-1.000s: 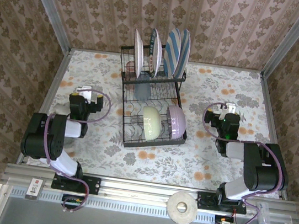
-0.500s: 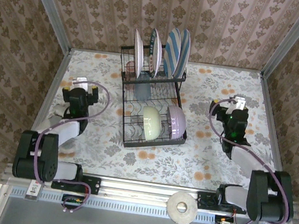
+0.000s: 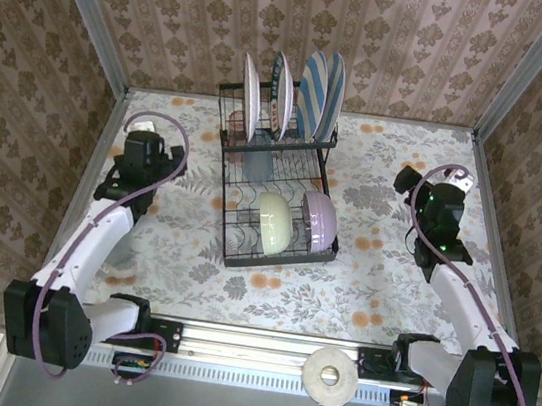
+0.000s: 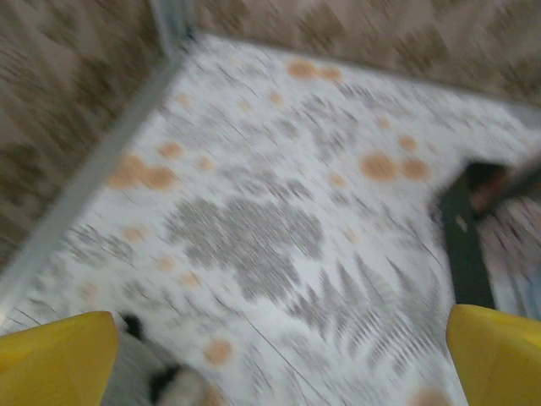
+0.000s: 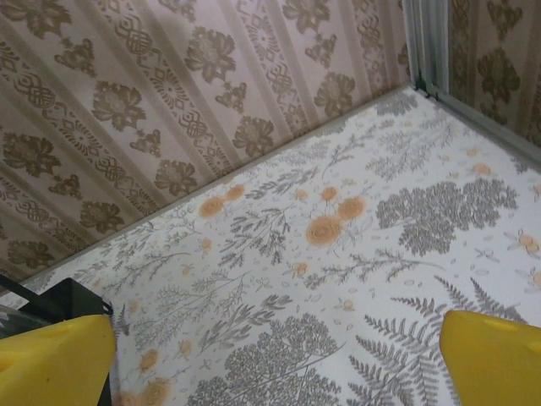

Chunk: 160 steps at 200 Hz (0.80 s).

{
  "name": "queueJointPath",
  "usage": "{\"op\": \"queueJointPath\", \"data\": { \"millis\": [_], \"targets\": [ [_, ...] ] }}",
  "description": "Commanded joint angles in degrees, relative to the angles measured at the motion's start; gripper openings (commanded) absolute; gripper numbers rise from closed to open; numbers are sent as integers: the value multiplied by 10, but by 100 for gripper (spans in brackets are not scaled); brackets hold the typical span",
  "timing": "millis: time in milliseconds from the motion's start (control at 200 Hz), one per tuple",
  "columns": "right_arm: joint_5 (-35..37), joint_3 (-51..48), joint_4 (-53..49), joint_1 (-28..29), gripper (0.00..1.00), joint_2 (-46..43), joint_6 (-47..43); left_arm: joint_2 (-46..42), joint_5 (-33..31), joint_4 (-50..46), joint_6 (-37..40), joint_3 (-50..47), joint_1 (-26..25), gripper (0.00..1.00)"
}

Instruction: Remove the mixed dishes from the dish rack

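Over the last second both arms have been unfolded from a tucked pose near their bases and stretched forward over the floral worktop [image 3: 391,281]. The left arm [image 3: 96,229] is now reached out along the left side and the right arm [image 3: 466,291] along the right. The smear in the left wrist view suggests that this arm was caught in motion. The left jaws are seen spread wide with nothing between them, their yellow fingertips [image 4: 55,355] at the lower corners of that view. The right jaws are likewise spread and empty, their fingertips [image 5: 494,355] over bare cloth. The dish rack [image 3: 277,146] has not been shifted and stands mid-worktop between the two arms, well apart from both. Nothing has been taken from it. The white plate [image 3: 250,94], the patterned plate [image 3: 282,94] and the blue-striped plates [image 3: 313,93] are still stood on edge in the upper shelf. The cream-green bowl [image 3: 275,222] and the lilac bowl [image 3: 318,220] lie side by side on the lower tier. The change is judged to be an opening approach, so the unloading is taken as not yet begun. A small label [image 3: 63,340] is fixed to the near rail by the left base, but its print is too small to be read, and no brand or other writing can be made out.
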Motion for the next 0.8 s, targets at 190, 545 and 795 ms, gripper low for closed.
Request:
{"op": "queueJointPath", "data": {
  "millis": [190, 545, 795],
  "targets": [
    [-100, 55, -99, -3, 100, -9, 53, 24, 138, -31, -115, -67, -74, 84],
    [-193, 33, -157, 34, 100, 37, 37, 176, 188, 15, -108, -15, -108, 63],
    [-203, 25, -160, 61, 100, 41, 41, 195, 187, 20, -116, -16, -128, 61]
  ]
}}
